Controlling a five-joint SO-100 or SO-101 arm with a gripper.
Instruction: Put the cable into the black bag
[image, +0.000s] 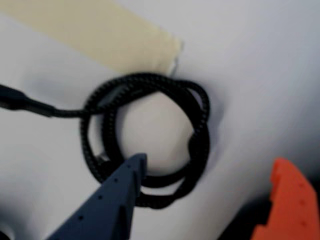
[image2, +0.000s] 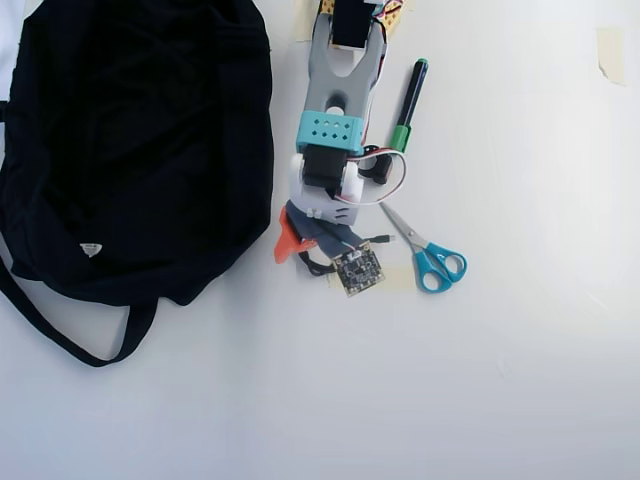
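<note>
The thin black braided cable (image: 150, 135), coiled in a small loop, lies on the white table (image: 260, 75) directly under the gripper (image: 207, 170), just beside a strip of pale yellow tape (image: 100, 35). In the wrist view the jaws are seen spread wide: the dark blue plastic finger (image: 112, 200) is placed over the lower part of the coil, and the orange finger (image: 287, 200) stands outside it, well apart. Nothing is held yet.

For a good grasp, the gripper should probably be lowered until several turns of the cord are between the fingers, and only then closed, so that the loop is not opened or dragged. The cord looks woven and flexible; its loose end with the plug (image: 20, 100) may hang down when lifted.

The large soft black fabric bag (image2: 130, 140) is seen in the overhead view to the left of the arm.
</note>
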